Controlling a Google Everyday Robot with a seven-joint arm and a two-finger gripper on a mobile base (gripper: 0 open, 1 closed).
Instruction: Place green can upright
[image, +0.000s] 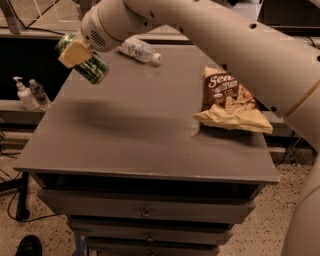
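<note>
The green can (92, 67) has a green patterned label and a silver end. It is held tilted in the air above the far left part of the grey table (135, 135). My gripper (77, 52) is shut on the green can, with a yellowish pad across its middle. The can's upper end (64, 41) pokes out to the upper left. A dark shadow lies on the table below it.
A clear plastic bottle with a white cap (140, 51) lies at the table's far edge. A brown chip bag (230, 102) lies on the right side. Two small bottles (29, 94) stand on a shelf to the left. Drawers (145, 212) sit under the tabletop.
</note>
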